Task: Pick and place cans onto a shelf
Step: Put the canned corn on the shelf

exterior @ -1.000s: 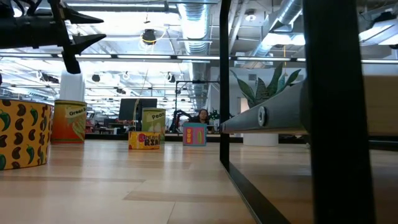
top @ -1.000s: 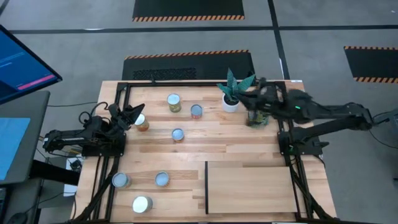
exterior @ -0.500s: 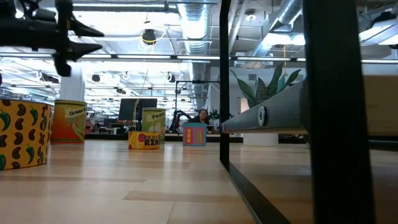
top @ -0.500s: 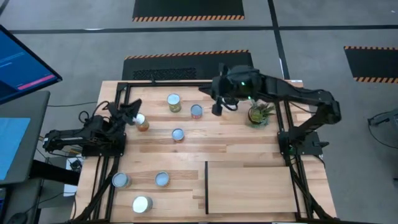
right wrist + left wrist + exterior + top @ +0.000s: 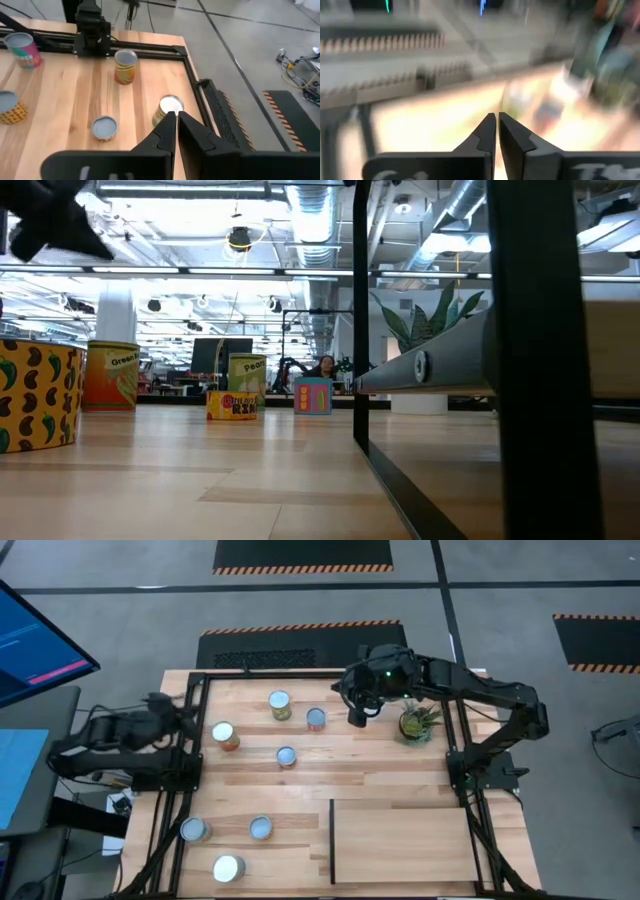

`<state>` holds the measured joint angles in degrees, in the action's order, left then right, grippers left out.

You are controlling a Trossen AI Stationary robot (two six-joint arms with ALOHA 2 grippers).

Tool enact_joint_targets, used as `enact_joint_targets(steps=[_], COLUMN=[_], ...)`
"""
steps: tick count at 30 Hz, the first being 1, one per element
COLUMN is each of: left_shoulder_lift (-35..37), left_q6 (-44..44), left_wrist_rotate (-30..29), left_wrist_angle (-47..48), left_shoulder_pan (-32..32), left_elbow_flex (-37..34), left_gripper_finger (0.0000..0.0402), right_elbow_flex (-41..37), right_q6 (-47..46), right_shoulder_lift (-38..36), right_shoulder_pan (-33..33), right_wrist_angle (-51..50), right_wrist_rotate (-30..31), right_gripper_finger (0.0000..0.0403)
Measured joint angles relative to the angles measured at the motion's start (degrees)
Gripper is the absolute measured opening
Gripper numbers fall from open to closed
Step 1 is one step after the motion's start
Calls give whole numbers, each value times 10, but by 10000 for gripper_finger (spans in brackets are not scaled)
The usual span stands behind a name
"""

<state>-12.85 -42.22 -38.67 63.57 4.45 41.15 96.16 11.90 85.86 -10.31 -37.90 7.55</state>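
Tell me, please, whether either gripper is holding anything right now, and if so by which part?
Nothing is held. The left gripper is shut on empty air at the table's left edge; the right gripper is shut and empty above the cans.

Shelf [image 5: 405, 840] bare, open from above. Four cans [image 5: 286, 756] clustered at tabletop [image 5: 380, 772] far-left, three cans [image 5: 260, 828] near-left corner; wide bare strip between groups. Potted plant [image 5: 416, 725] blocks far-right edge. Black frame rails [image 5: 196, 730] border both sides.
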Motion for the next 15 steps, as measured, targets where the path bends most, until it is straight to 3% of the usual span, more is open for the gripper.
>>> enact_joint_targets(steps=[2, 5, 10, 15], left_shoulder_lift=[-41, -109, -190, -244], left_q6=[-33, -65, -72, -110], left_wrist_rotate=[33, 29, 10, 48], left_wrist_angle=[59, 119, 127, 139], left_shoulder_pan=[0, 1, 1, 1], left_elbow_flex=[7, 7, 7, 7], left_gripper_finger=[6, 1, 0, 0], right_elbow_flex=[0, -1, 0, 0], right_q6=[-1, -16, -35, -60], right_shoulder_lift=[4, 7, 5, 5], right_shoulder_pan=[1, -1, 0, 2], right_wrist_angle=[4, -1, -13, -40], right_wrist_rotate=[0, 0, 1, 0], right_gripper_finger=[43, 43, 43, 43])
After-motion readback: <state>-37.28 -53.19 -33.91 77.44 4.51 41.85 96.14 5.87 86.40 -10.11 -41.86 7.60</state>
